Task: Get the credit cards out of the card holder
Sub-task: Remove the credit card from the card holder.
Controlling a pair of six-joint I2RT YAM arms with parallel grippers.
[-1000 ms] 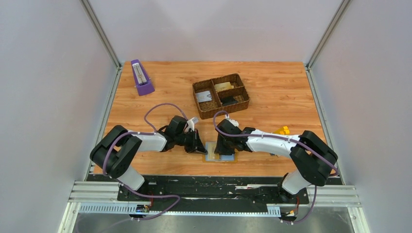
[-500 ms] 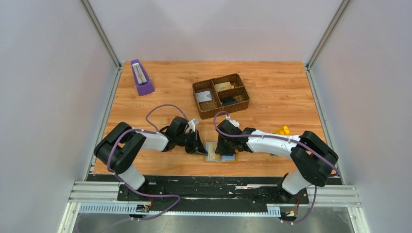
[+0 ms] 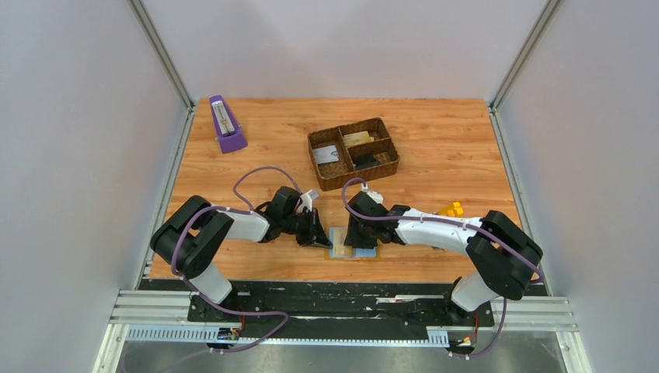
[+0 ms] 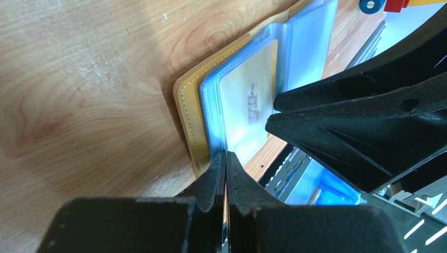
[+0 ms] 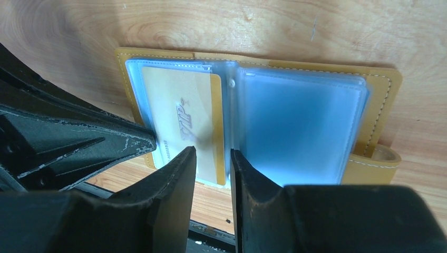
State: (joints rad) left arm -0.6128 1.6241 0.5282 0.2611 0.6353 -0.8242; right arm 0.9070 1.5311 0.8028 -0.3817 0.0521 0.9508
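The card holder (image 3: 337,251) lies open near the table's front edge, mustard-yellow outside (image 5: 380,100) with light blue-grey pockets (image 4: 308,37). A cream credit card (image 5: 179,118) with a gold stripe sits in the left pocket, also visible in the left wrist view as a pale card (image 4: 245,105). My left gripper (image 4: 225,155) is shut, its tips against the near edge of that pocket page. My right gripper (image 5: 212,154) hovers over the holder's near edge, jaws a little apart, the card's striped corner showing in the gap. In the top view the left gripper (image 3: 320,237) and right gripper (image 3: 359,238) flank the holder.
A brown woven compartment tray (image 3: 312,149) with cards in it stands behind the arms. A purple wedge-shaped object (image 3: 225,124) sits at the back left and a small yellow item (image 3: 451,208) by the right arm. The table's front edge and metal rail run just below the holder.
The right jaws have parted slightly. The left arm's elbow shifted a little right. The holder has stayed in place.
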